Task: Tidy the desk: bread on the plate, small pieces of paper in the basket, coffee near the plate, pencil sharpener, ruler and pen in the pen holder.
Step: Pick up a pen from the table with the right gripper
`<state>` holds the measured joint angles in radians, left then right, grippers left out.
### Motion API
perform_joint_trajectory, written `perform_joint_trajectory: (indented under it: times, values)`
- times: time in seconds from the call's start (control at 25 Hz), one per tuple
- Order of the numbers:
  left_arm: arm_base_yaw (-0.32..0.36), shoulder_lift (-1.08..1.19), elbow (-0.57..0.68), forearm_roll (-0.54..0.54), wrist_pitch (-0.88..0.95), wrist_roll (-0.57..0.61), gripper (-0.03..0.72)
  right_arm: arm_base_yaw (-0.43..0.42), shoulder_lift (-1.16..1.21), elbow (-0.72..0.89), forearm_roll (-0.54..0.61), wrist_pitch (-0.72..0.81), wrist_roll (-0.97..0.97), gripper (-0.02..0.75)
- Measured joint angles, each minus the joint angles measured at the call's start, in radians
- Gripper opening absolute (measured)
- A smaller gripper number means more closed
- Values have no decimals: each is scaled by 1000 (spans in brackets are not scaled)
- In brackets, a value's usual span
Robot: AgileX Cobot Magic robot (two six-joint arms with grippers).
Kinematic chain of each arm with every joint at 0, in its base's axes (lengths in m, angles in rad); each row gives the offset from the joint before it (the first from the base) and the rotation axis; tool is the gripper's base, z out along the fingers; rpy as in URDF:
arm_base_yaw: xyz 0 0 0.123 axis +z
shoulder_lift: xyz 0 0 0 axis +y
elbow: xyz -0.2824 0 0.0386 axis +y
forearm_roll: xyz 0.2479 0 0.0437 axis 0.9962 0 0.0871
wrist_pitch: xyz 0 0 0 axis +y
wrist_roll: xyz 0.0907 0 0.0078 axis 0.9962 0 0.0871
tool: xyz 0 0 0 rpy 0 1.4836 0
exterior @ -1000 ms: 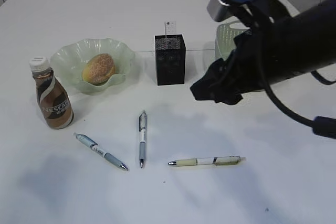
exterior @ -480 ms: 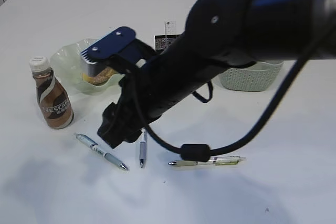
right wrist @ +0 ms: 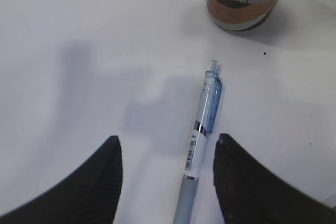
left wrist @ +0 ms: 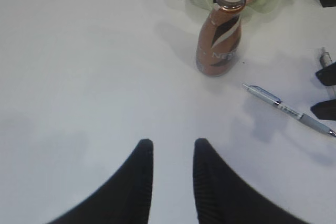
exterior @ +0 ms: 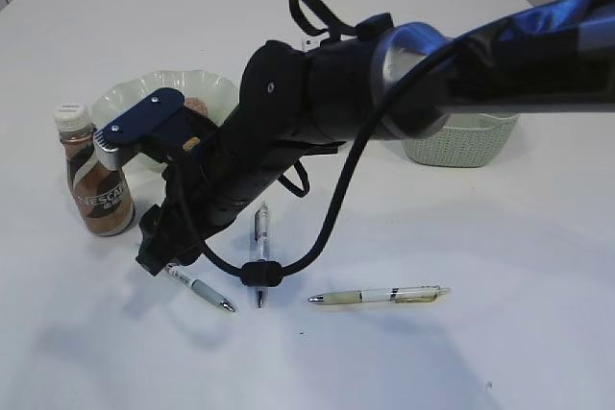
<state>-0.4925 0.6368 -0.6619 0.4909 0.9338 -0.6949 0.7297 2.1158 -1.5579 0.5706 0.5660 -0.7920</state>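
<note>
Exterior view: right arm (exterior: 317, 103) hides pen holder, bread (exterior: 197, 106) mostly.

Matt white desk (left wrist: 79, 51), glossy plastic coffee (left wrist: 219, 38), clear-barrelled pen (right wrist: 202, 129), ribbed matt black fingers (right wrist: 239, 182).

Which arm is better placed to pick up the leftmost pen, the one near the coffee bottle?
The right. Its gripper hangs open directly over the light blue pen, jaws straddling the barrel. The left gripper sits apart over bare desk, the pen off to its side.
</note>
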Motion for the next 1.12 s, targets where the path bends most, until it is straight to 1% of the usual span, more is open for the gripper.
perform_joint_trajectory:
  times: [0.16, 0.4, 0.48, 0.6, 0.8, 1.12]
  values:
    - [0, 0, 0, -32, -3, 16, 178, 0, 48, -25, -47, -11, 41, 439]
    - [0, 0, 0, -34, -3, 21, 178, 0, 140, -109, -221, -23, 245, 439]
    - [0, 0, 0, -34, -3, 23, 178, 0, 153, -132, -255, -23, 291, 439]
    - [0, 0, 0, -34, -3, 23, 178, 0, 169, -169, -279, -23, 337, 439]
    - [0, 0, 0, -34, -3, 25, 178, 0, 170, -189, -285, -21, 373, 439]
    - [0, 0, 0, -34, -3, 27, 178, 25, 170, -189, -293, 45, 432, 439]
